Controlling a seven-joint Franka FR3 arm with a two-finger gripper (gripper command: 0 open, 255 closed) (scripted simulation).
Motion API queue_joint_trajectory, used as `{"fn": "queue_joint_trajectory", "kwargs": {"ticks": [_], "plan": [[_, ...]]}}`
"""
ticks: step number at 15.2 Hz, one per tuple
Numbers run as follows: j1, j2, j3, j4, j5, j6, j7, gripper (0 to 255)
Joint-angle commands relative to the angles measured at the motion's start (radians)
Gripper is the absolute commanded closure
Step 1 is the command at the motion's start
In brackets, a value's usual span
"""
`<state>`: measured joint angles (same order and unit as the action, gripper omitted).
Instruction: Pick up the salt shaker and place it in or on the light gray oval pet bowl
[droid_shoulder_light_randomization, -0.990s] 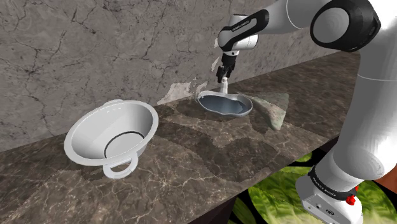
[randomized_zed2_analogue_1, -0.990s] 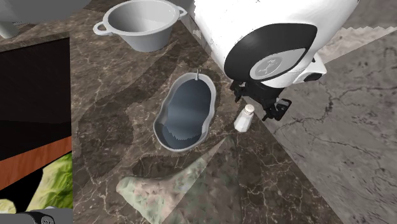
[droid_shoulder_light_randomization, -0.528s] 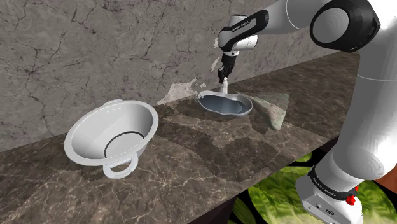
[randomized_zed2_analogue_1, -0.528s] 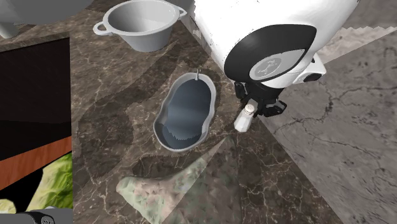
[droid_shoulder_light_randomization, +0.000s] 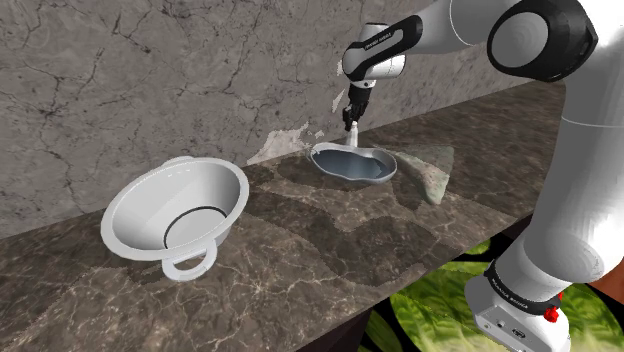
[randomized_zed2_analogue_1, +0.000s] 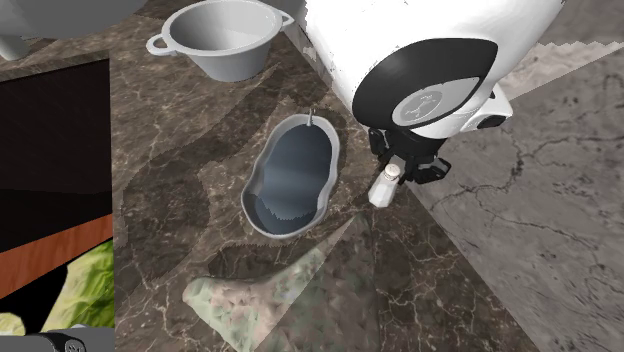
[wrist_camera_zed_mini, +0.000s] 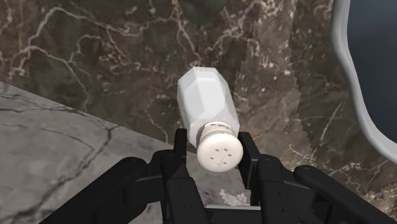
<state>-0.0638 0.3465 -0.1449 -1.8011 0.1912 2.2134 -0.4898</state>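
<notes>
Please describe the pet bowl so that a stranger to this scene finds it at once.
On the dark marble counter by the grey wall stand two vessels. The pet bowl is beside the gripper clasping the salt shaker. It is shallow, oval, blue-grey inside, unlike the deep round white pot.

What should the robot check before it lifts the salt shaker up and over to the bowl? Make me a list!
1. Tool shut on the salt shaker: ok, it clasps the cap from both sides.
2. Grip firm enough to carry it: cannot tell.
3. Shaker lifted higher than the bowl's rim: not ok, it stands on the counter.
4. Pet bowl has room inside: ok, nothing lies in it.
5. Bowl close by: ok, it sits right beside the shaker.
6. Path from shaker to bowl free: ok, nothing stands between them; the wall is on the shaker's other side.
</notes>
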Motion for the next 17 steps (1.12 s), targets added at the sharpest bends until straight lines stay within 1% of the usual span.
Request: {"fn": "queue_joint_trajectory", "kwargs": {"ticks": [1,17], "plan": [[0.000,-0.006,-0.001,0.005,-0.002,-0.011,0.002,255],[0.002,-0.075,-0.010,0.126,-0.030,-0.199,0.035,255]]}}
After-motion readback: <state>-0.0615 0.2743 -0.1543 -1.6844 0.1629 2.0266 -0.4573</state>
